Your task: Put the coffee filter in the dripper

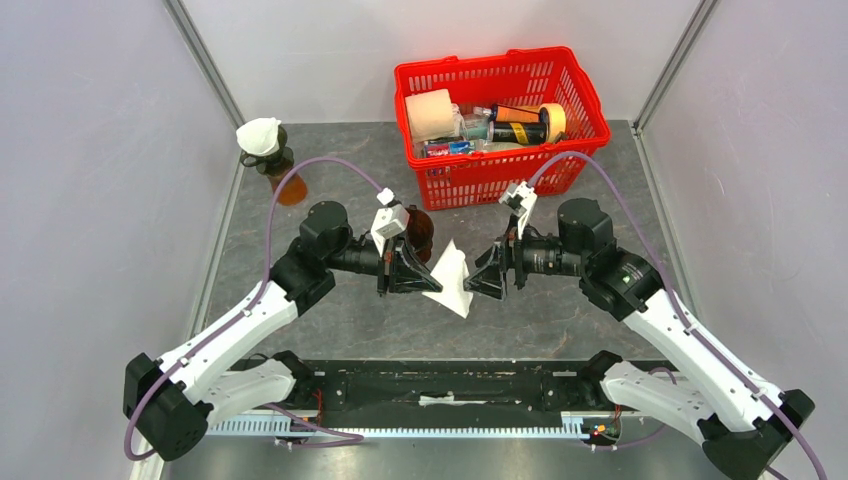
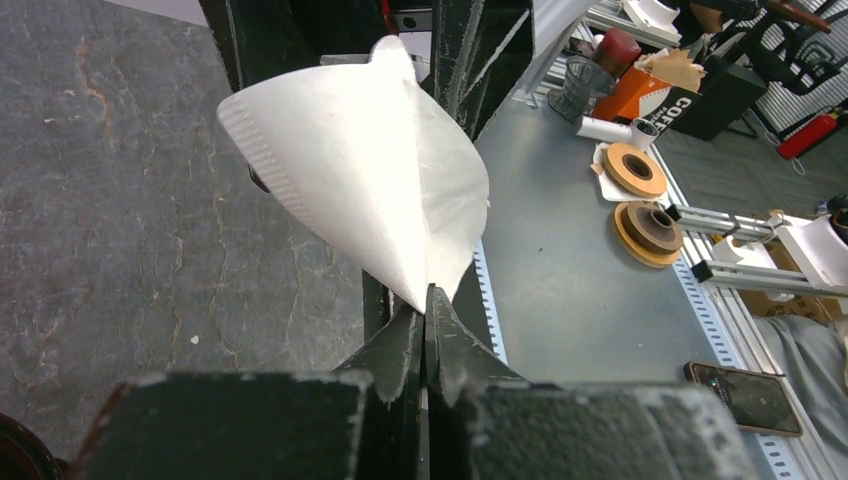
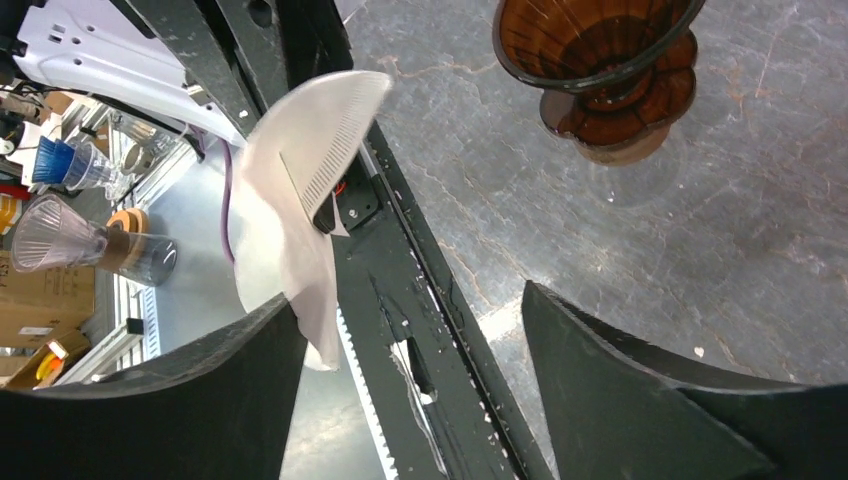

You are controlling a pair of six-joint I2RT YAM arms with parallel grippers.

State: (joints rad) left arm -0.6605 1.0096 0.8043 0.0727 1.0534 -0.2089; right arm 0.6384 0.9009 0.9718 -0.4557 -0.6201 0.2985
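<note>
And the left gripper (image 2: 428, 305) is pinched tight on the tip of the white coffee filter (image 2: 370, 170), which fans out just ahead of its jaws, while the right gripper (image 3: 410, 295) gapes wide facing it, one finger beside the paper, the amber dripper (image 3: 600, 60) standing out beyond.

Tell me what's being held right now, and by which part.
The left gripper pinches the white coffee filter by one pointed corner, jaws shut. The right gripper is open, holding nothing.
</note>
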